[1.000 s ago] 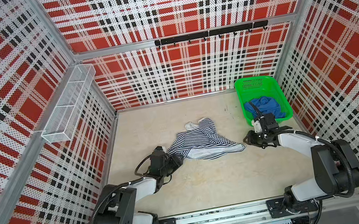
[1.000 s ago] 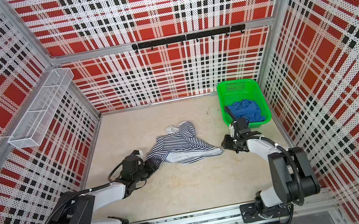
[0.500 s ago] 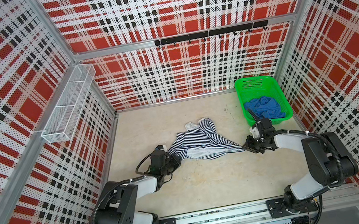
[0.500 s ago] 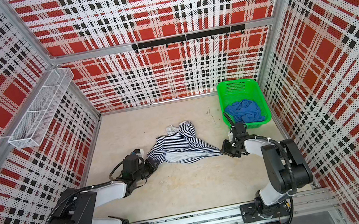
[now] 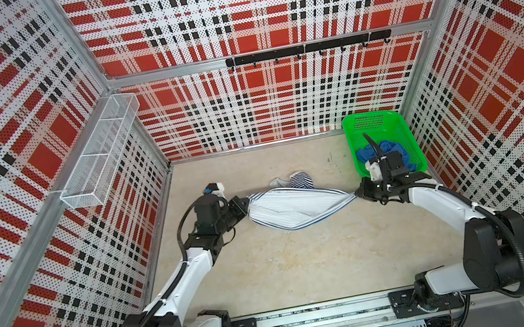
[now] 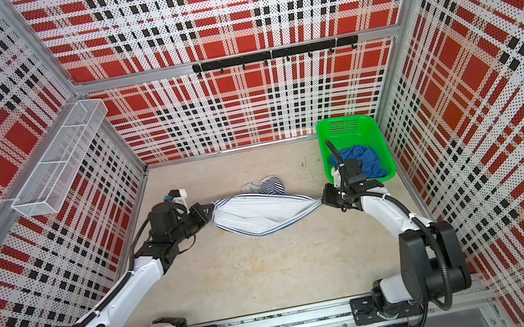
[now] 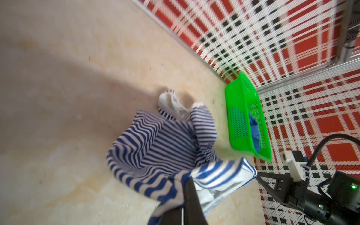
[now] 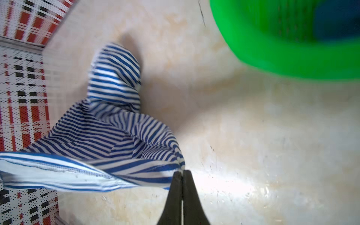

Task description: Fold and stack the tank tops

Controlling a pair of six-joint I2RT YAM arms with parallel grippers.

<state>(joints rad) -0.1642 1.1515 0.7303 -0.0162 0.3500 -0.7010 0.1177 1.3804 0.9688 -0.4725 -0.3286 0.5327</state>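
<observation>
Since a second ago the striped tank top, then crumpled, has been stretched out across the table. The green basket at far right holds the blue tank top. The left gripper and right gripper, jaws clamped tight, pinch the striped tank top's opposite ends.

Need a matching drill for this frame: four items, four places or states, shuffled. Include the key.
Items:
1. striped tank top
2. blue tank top
3. green basket
4. wire shelf

Places or states:
A. mounted on the left wall
B. lying inside the green basket
C. standing at the far right corner of the table
D. gripped at opposite ends by the left pincer and the right pincer, both shut

Pairs: 1-D, 2-B, 3-C, 4-A
</observation>
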